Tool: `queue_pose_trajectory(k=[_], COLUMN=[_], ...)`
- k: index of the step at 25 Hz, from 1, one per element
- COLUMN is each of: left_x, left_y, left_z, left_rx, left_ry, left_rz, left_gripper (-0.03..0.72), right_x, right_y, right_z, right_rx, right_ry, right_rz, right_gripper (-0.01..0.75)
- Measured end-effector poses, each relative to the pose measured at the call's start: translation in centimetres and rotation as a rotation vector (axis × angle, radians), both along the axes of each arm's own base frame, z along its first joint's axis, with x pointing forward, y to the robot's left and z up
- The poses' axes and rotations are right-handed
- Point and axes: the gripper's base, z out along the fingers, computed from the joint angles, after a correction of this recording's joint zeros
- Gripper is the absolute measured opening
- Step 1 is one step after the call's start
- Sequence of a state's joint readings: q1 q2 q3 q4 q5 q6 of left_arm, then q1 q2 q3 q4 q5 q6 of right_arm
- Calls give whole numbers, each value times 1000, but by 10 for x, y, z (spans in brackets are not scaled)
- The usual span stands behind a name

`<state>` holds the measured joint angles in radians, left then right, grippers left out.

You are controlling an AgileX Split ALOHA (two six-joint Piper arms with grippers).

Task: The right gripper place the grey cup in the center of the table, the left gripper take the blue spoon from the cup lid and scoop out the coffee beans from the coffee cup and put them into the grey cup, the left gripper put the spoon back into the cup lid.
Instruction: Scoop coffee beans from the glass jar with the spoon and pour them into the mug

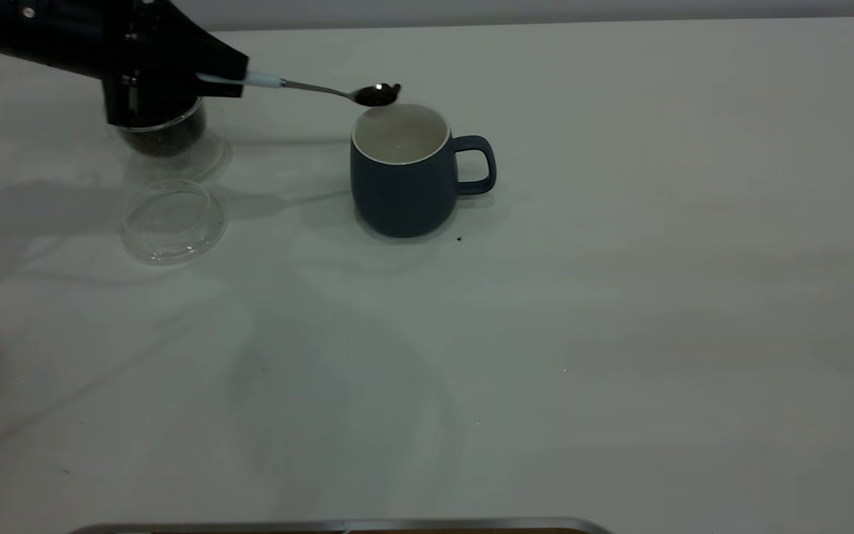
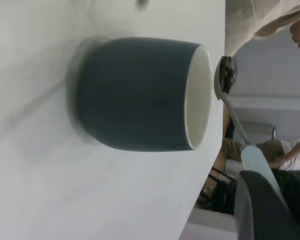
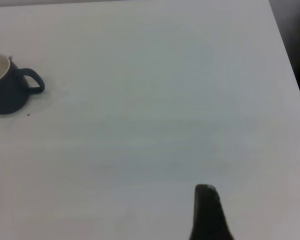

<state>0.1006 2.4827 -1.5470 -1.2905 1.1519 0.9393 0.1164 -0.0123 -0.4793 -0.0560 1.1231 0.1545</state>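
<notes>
The left gripper [image 1: 208,78] is clenching the blue spoon [image 1: 308,86], holding its loaded bowl over the grey cup [image 1: 403,178]'s far rim at table centre. Coffee beans [image 1: 376,93] are risking a spill outside if it is tipping there.

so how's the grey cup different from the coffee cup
The grey cup is opaque dark blue-grey with a loop handle; the coffee cup is clear glass, handleless and smaller. The coffee cup holds dark beans; no beans show in the grey cup. Both stand upright on the table.
</notes>
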Motion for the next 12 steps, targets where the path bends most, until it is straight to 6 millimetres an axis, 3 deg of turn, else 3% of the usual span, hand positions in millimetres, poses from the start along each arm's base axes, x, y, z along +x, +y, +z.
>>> queue_pose_trajectory(k=[12], left_x=[-2], left_y=[-8], left_z=[-1], left_rx=[23], left_ry=[-204], left_rz=[-121], left_gripper=[132], right_x=[0], right_y=[0], right_z=[0], right_rx=[0], right_ry=[0], right_rz=[0], right_gripper=[531])
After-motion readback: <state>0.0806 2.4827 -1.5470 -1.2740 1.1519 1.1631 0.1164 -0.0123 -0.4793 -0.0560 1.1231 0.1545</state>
